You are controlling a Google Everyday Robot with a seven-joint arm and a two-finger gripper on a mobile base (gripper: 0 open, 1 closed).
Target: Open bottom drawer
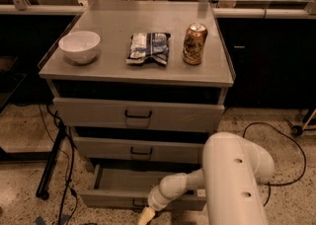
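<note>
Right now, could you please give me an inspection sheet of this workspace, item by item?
Surface: grey cabinet top, carrying three things.
Job's things: bottom drawer pulled partly out.
Clutter: white bowl, snack bag, drink can.
Grippers: gripper low, at the bottom drawer's front.
Cables: black cable on the floor at right; more at left beside a black stand.
Surroundings: speckled floor, dark cabinets behind.

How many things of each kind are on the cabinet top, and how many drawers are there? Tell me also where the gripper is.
Bowl: 1
Snack bag: 1
Can: 1
Drawers: 3 (top drawer, middle drawer, bottom drawer, which is pulled out)
Total: 6
The gripper is low, at the bottom drawer's front.
</note>
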